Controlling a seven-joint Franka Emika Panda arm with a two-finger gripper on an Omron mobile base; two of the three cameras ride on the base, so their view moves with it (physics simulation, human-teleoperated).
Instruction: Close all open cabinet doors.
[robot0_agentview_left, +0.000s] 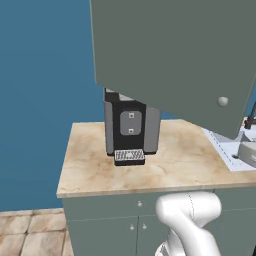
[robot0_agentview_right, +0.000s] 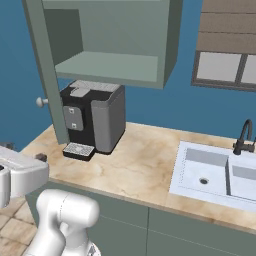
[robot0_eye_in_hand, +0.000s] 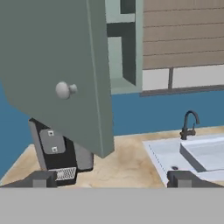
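I have one large matte grey-green cabinet door (robot0_eye_in_hand: 52, 70) swung wide out from the wall cabinet over the marble counter (robot0_agentview_left: 165, 165), and my open gripper (robot0_eye_in_hand: 112, 178) sits low, its two dark fingertips (robot0_eye_in_hand: 41, 178) spread wide with nothing between them. In the hand view the door hangs above and to the left of the claw, its outer face with the small round silver knob (robot0_eye_in_hand: 65, 90) turned toward me, its free edge nearer than the hinge side. The panel's long axis runs up and down. The black and grey coffee machine (robot0_agentview_right: 92, 117) stands on the counter under it. I judge the coming move is up and left onto that face, then a push toward the far wall.
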